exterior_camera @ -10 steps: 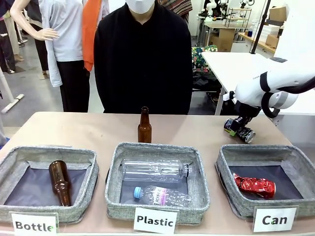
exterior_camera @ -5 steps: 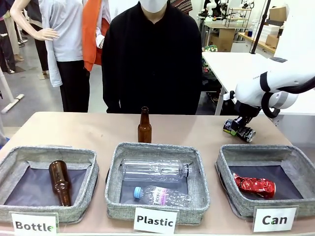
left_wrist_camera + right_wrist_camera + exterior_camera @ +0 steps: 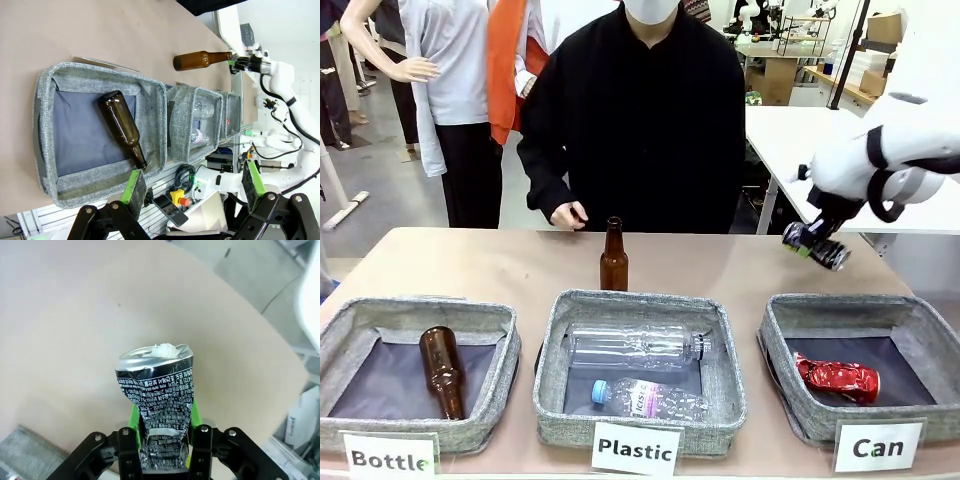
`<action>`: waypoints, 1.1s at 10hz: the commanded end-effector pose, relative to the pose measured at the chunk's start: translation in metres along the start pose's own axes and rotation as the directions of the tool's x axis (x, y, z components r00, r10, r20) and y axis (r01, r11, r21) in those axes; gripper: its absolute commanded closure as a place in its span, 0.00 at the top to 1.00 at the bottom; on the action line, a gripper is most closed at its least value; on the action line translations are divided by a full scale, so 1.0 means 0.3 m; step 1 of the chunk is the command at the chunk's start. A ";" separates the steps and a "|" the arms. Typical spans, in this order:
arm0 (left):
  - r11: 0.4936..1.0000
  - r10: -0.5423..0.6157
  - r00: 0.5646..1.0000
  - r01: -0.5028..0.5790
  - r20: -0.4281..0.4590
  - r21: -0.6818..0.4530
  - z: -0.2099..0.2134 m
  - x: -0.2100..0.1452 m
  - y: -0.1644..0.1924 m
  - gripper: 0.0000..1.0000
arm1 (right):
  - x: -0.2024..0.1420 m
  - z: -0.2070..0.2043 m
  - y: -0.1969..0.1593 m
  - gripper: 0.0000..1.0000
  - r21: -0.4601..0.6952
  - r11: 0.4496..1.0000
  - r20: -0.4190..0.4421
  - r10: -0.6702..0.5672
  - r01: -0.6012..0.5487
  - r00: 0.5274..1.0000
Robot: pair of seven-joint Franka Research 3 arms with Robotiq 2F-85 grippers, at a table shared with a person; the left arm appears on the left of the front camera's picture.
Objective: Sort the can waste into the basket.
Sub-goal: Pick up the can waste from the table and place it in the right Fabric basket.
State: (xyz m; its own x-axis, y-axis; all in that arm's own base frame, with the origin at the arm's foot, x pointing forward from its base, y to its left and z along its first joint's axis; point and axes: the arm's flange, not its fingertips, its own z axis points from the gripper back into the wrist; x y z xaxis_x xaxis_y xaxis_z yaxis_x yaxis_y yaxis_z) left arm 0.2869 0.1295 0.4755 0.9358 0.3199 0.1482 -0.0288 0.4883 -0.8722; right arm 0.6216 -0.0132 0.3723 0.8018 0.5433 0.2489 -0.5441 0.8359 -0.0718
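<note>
Partly hidden: dark can [image 3: 161, 402] in right tool [image 3: 162, 450].

Can basket [image 3: 782, 330] open above, red can [image 3: 837, 379] inside; upright brown bottle [image 3: 613, 256] probably well clear.

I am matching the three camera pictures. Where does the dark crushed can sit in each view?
Front view: dark crushed can upper right, held in the right gripper above the table.
Left wrist view: tiny, top right, at that far gripper.
Right wrist view: centre, between the fingers.
Shared landmark: the tan table.
</note>
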 end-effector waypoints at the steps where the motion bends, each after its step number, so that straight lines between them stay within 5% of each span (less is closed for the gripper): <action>1: 1.000 0.010 1.000 -0.010 -0.001 -0.007 0.002 -0.007 -0.004 1.00 | -0.135 0.248 0.108 0.00 -0.058 0.995 -0.026 0.076 -0.077 0.997; 5: 1.000 0.010 1.000 -0.010 -0.001 -0.007 0.002 -0.007 -0.004 1.00 | -0.454 0.534 0.319 0.00 0.243 0.908 -0.014 0.355 -0.341 0.935; 8: 1.000 0.010 1.000 -0.010 -0.001 -0.007 0.002 -0.007 -0.004 1.00 | -0.581 0.556 0.430 0.00 0.261 0.781 0.041 0.578 -0.567 0.815; 11: 1.000 0.010 1.000 -0.010 -0.001 -0.007 0.002 -0.007 -0.004 1.00 | -0.584 0.549 0.433 0.00 0.237 0.768 0.090 0.593 -0.595 0.800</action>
State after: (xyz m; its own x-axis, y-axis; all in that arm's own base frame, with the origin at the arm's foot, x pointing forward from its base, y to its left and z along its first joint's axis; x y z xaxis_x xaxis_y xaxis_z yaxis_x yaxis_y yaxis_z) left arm 0.2867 0.1294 0.4759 0.9356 0.3200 0.1490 -0.0282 0.4884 -0.8722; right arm 0.3651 -0.0088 0.4830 0.3182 0.9239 0.2125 -0.9478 0.3152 0.0487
